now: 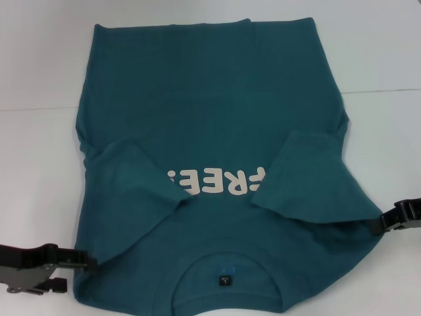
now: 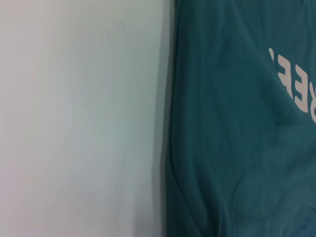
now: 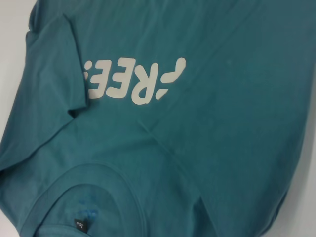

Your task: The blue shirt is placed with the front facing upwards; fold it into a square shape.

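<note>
head view: the blue shirt (image 1: 217, 118) lies face up on the white table (image 1: 39, 59), filling the middle of the scene, its collar (image 1: 227, 284) at 6 o'clock nearest the robot and its hem at 12 o'clock. both short sleeves are folded inward onto the chest: the left sleeve (image 1: 135, 178) covers the end of the cream lettering (image 1: 214, 182), and the right sleeve (image 1: 309, 178) overlaps its other end, so only part of the "free" print shows between them. a small black tag (image 1: 226, 280) sits inside the collar. the left gripper (image 1: 82, 261) is at 8 o'clock, its black tip touching the shirt's edge by the left shoulder; i cannot tell whether that claw is open or closed on the cloth. the right gripper (image 1: 383, 222) is at 4 o'clock, its tip meeting the shirt's edge at the right shoulder; its claw state cannot be told either.

left wrist view: the shirt's side edge (image 2: 170, 148) runs between bare white table (image 2: 79, 118) and teal cloth, with part of the cream lettering (image 2: 296, 84) in view. no fingers show.

right wrist view: the teal cloth (image 3: 237, 123) fills nearly everything, with the lettering (image 3: 133, 81), a folded sleeve (image 3: 49, 98), the collar rib (image 3: 98, 173) and the black tag (image 3: 80, 225). no fingers show.
</note>
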Controlling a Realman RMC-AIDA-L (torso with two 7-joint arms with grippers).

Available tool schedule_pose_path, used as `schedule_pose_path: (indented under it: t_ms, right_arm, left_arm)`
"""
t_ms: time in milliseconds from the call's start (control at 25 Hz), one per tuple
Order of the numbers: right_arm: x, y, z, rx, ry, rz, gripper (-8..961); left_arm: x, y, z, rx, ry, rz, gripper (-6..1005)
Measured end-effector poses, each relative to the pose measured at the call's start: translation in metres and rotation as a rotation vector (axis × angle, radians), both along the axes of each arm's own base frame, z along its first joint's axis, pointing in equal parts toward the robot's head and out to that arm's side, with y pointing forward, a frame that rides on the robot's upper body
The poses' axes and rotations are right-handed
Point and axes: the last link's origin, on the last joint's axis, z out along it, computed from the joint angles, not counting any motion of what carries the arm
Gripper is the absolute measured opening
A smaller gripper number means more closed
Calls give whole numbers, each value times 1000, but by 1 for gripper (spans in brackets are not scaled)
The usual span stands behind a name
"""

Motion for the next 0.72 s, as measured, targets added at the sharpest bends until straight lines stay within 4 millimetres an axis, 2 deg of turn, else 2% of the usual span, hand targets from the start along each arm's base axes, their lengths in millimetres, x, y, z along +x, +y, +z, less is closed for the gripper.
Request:
schedule_pose_path:
  t_ms: [720]
  right_arm:
    - [-1, 0, 3, -8, -1, 15, 48]
  left_arm:
    - [3, 10, -10, 7, 10, 23, 832]
